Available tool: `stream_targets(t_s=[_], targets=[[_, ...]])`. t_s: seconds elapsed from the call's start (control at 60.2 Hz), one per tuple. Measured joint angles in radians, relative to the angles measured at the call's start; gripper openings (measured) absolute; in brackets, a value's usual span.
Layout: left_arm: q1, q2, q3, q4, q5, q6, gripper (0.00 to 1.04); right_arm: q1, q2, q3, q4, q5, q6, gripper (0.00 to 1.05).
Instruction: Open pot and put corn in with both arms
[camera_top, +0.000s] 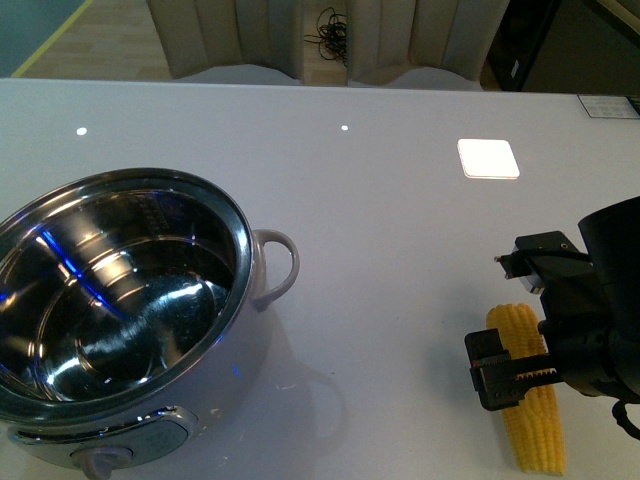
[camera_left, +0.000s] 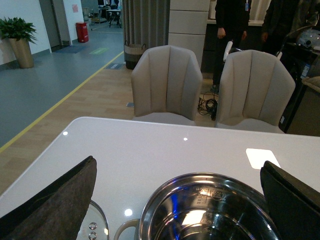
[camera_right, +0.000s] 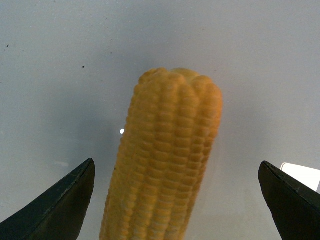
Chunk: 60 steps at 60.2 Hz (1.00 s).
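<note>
Lid (camera_left: 95, 226) is off, lying flat on the table (camera_top: 400, 200) just beside the open pot (camera_top: 243, 235), which sits around 8 o'clock. My left pincer (camera_left: 177, 162) is held up short of the pot, spread wide. Corn (camera_top: 535, 430) lies at 4 o'clock, and my right pincer (camera_right: 175, 165) is spread wide too, straddling it, not touching.

Open tabletop (camera_top: 400, 240) between uncovered pot (camera_top: 244, 243) and corn (camera_top: 536, 432)
</note>
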Motion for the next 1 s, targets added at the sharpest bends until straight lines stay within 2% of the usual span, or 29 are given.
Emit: stream_targets(t_s=[0.15, 0.465, 0.631, 0.764, 0.997], targets=[[0.0, 0.0, 0.0, 0.0, 0.0, 0.0, 0.98, -0.006, 0.046, 0.014, -0.004, -0.018, -0.006, 0.95], [0.0, 0.0, 0.0, 0.0, 0.0, 0.0, 0.98, -0.015, 0.05, 0.003, 0.008, -0.038, -0.023, 0.48], [0.0, 0.0, 0.0, 0.0, 0.0, 0.0, 0.98, -0.034, -0.107, -0.052, -0.011, -0.085, -0.035, 0.31], [0.0, 0.0, 0.0, 0.0, 0.0, 0.0, 0.98, -0.02, -0.326, -0.05, -0.099, -0.147, 0.002, 0.26], [0.0, 0.0, 0.0, 0.0, 0.0, 0.0, 0.98, 0.108, -0.451, 0.066, -0.17, -0.205, 0.148, 0.23]])
